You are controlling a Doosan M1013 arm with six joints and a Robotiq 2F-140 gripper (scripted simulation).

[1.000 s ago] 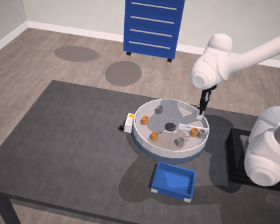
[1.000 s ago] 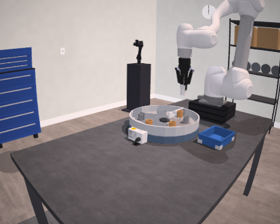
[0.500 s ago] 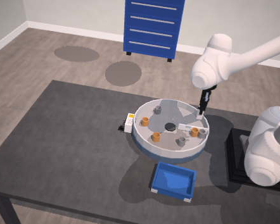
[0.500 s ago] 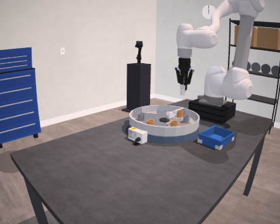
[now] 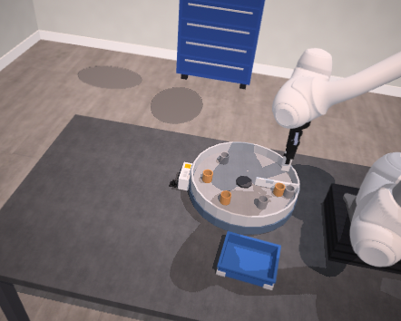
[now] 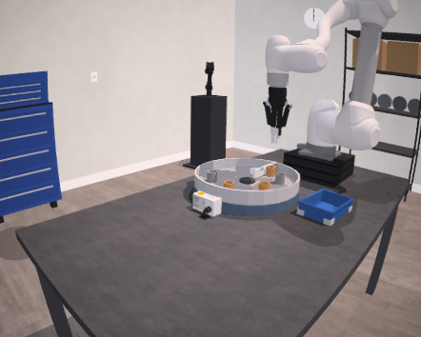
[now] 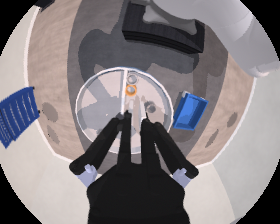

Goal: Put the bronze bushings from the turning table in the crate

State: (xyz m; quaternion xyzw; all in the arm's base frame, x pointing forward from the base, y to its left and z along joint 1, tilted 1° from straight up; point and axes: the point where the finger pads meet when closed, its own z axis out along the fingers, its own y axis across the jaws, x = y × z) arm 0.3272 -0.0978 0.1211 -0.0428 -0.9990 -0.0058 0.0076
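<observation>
The round white turning table (image 5: 240, 218) (image 6: 248, 192) (image 7: 98, 96) holds three bronze bushings (image 5: 207, 176) (image 5: 225, 198) (image 5: 279, 189) and three steel bushings (image 5: 223, 157) (image 5: 262, 201) (image 5: 289, 190). In the exterior view the bronze ones (image 6: 229, 184) (image 6: 264, 186) (image 6: 270, 170) and steel ones (image 6: 211, 175) (image 6: 280, 178) show inside the rim. My gripper (image 5: 287, 164) (image 6: 274, 138) (image 7: 135, 106) is partly open and empty. It hangs high above the far right edge of the turning table. The blue crate (image 5: 249, 240) (image 6: 325, 211) (image 7: 188, 111) stands empty in front of the turning table.
A white control box (image 5: 185, 176) (image 6: 207, 203) sits against the turning table's left side. The arm's black base (image 5: 345, 218) stands at the table's right. A blue drawer cabinet (image 5: 218, 36) (image 6: 19, 143), a black pedestal (image 6: 208, 128) and a shelf rack (image 6: 390, 95) stand off the table.
</observation>
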